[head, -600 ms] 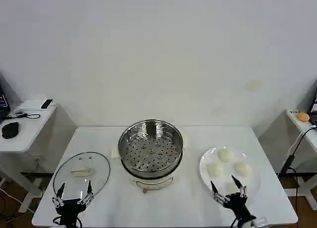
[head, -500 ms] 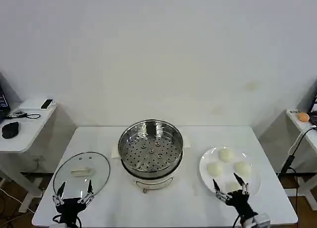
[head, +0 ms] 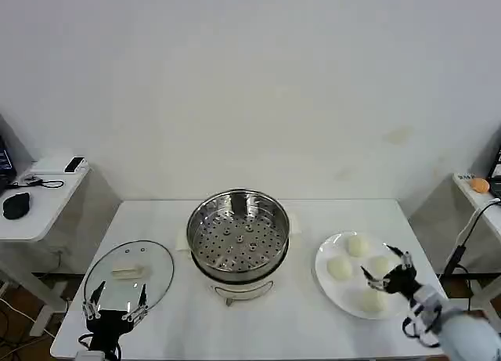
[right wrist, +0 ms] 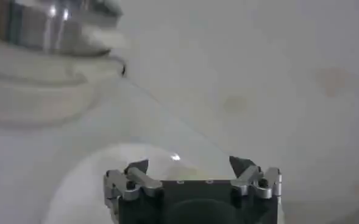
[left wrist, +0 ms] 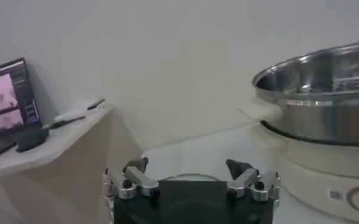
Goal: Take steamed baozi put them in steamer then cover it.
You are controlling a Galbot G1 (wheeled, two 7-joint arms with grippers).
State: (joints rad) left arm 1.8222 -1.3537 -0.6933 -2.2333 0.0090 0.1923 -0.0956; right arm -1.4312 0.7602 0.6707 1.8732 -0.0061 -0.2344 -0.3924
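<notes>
Still early: I saw the steamer empty at table centre, all four baozi on the plate, the lid lying beside the steamer. My right gripper hovered over the plate, jaws wide, holding nothing; my left gripper waited open near the lid.
</notes>
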